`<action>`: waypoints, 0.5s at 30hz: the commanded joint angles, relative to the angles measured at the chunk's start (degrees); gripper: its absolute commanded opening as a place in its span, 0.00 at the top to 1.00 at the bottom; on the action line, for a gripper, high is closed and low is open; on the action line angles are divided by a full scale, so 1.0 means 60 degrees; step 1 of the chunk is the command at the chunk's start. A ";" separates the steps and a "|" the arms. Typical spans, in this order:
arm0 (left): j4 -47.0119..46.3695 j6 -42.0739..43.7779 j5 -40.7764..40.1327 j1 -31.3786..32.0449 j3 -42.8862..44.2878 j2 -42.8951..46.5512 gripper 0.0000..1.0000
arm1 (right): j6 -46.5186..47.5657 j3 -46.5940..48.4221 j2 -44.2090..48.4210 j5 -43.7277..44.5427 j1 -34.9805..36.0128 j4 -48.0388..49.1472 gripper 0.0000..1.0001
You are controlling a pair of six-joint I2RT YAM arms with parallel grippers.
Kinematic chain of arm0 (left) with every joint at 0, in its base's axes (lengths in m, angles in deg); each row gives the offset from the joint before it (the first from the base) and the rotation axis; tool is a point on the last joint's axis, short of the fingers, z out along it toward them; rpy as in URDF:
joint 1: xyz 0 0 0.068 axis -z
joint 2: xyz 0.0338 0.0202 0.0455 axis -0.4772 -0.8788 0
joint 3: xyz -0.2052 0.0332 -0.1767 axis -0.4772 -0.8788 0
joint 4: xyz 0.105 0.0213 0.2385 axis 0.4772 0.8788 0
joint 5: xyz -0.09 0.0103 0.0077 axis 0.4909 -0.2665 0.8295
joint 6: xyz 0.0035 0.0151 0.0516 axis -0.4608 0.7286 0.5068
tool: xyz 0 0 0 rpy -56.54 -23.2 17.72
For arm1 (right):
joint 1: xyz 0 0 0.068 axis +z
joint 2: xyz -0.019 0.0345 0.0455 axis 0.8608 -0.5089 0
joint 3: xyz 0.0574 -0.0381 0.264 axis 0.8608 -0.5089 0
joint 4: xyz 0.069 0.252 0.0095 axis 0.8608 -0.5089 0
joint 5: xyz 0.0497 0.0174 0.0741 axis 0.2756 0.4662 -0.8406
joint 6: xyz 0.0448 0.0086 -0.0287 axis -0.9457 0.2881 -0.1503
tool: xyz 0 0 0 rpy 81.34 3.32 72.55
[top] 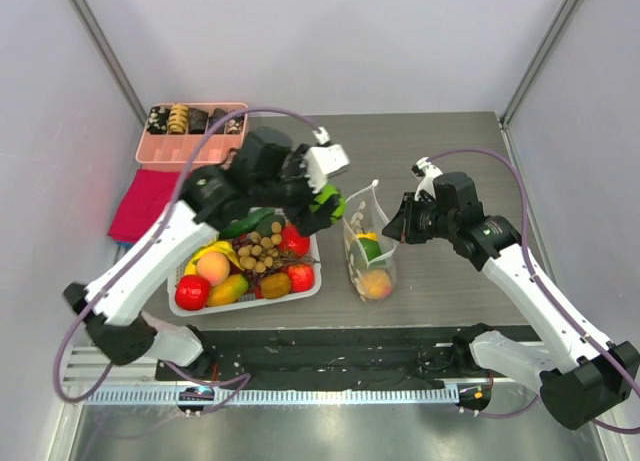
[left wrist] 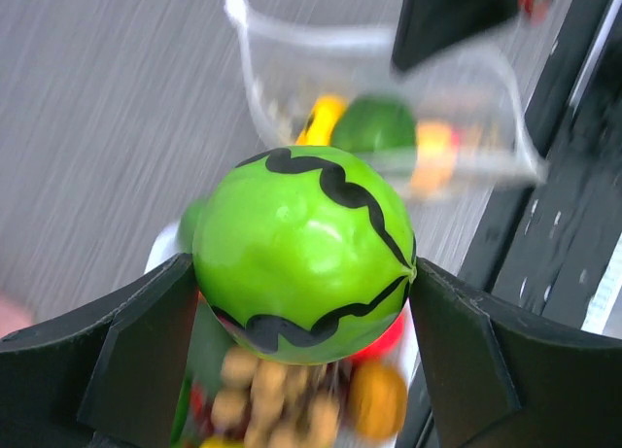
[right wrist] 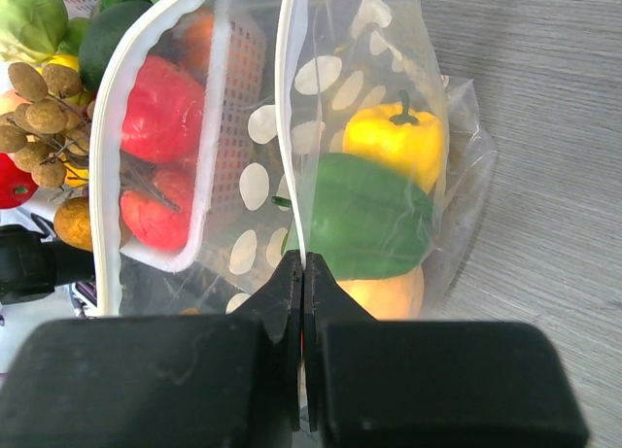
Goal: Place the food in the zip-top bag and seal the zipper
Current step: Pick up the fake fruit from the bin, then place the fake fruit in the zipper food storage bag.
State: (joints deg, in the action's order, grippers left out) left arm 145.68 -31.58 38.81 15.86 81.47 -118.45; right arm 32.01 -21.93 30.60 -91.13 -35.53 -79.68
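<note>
My left gripper (top: 322, 207) is shut on a glossy green toy melon with black wavy stripes (left wrist: 303, 252), held above the basket's right end, just left of the zip-top bag (top: 367, 243). The clear white-dotted bag stands open on the table and holds a yellow pepper (right wrist: 400, 142), a green pepper (right wrist: 369, 215) and a peach-coloured fruit (right wrist: 389, 297). My right gripper (right wrist: 303, 263) is shut on the bag's white mouth edge with the zipper (right wrist: 290, 166) and holds it up. It also shows in the top view (top: 400, 224).
A white slotted basket (top: 300, 291) holds several more toy foods: red apples, longans, a mango, a peach. A pink tray (top: 192, 133) with dark items sits at the back left, a pink cloth (top: 142, 203) below it. A black strip runs along the table's near edge.
</note>
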 commanded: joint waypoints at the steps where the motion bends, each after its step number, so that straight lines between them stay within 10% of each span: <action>1: -0.2594 -0.1514 -0.0215 0.1012 0.0698 -0.1187 0.33 | -0.0113 0.0252 0.0104 -0.0116 0.0019 0.0359 0.99; 15: -0.2962 -0.1457 -0.2250 0.1469 0.0493 -0.2992 0.16 | -0.0392 0.0619 0.0455 0.0834 0.0019 0.0051 0.99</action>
State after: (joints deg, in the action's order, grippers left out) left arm 129.60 -40.72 30.99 24.66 83.76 -138.27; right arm 30.66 -20.84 31.17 -89.60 -35.53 -80.01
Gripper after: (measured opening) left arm 0.855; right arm 0.020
